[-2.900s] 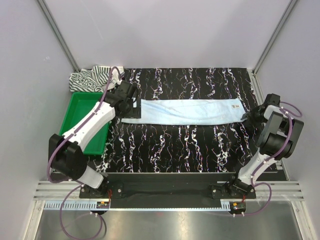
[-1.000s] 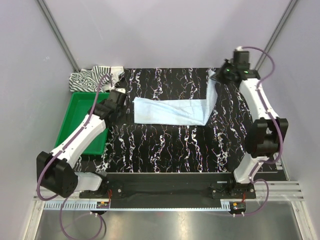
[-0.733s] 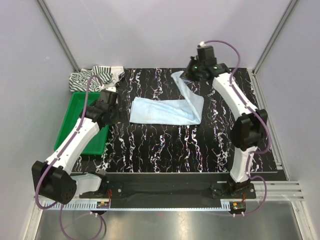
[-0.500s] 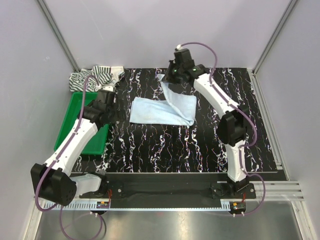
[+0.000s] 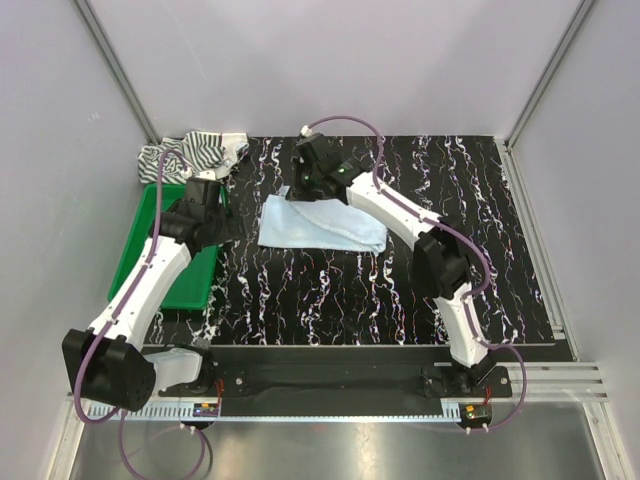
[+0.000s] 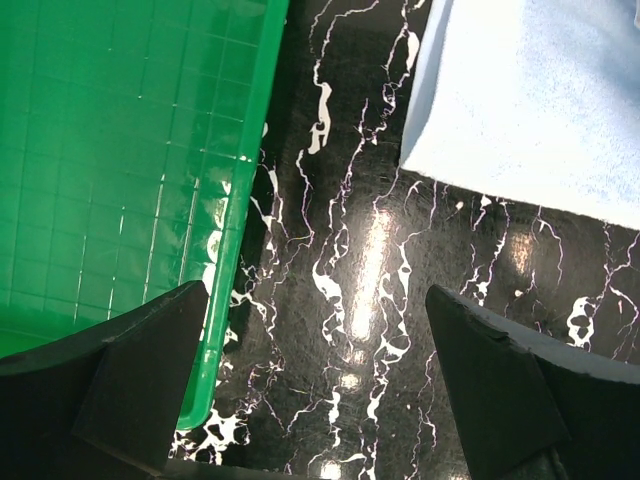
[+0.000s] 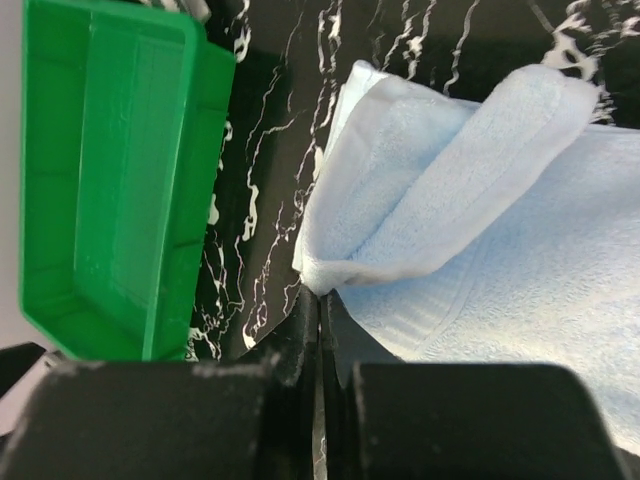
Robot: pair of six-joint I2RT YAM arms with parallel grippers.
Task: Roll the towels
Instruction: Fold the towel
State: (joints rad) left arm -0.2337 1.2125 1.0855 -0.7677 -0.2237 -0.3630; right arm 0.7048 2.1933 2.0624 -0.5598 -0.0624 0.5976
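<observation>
The light blue towel (image 5: 325, 225) lies folded over itself on the black marbled table, left of centre. My right gripper (image 5: 295, 193) reaches across from the right and is shut on the folded-over corner (image 7: 322, 272), held just above the towel's left end (image 7: 480, 230). My left gripper (image 5: 230, 232) hovers open between the tray and the towel's near left corner (image 6: 530, 90), with nothing between its fingers (image 6: 150, 365). The black-and-white striped towel (image 5: 195, 153) is bunched in the far left corner.
A green plastic tray (image 5: 160, 255) stands along the left edge, its rim (image 6: 255, 170) close to my left gripper. The tray also shows in the right wrist view (image 7: 110, 170). Grey walls enclose the table on three sides.
My right gripper has swept left across the table with the blue towel's right end, laying it over the left half. The left arm drew back slightly toward the tray, still open.
</observation>
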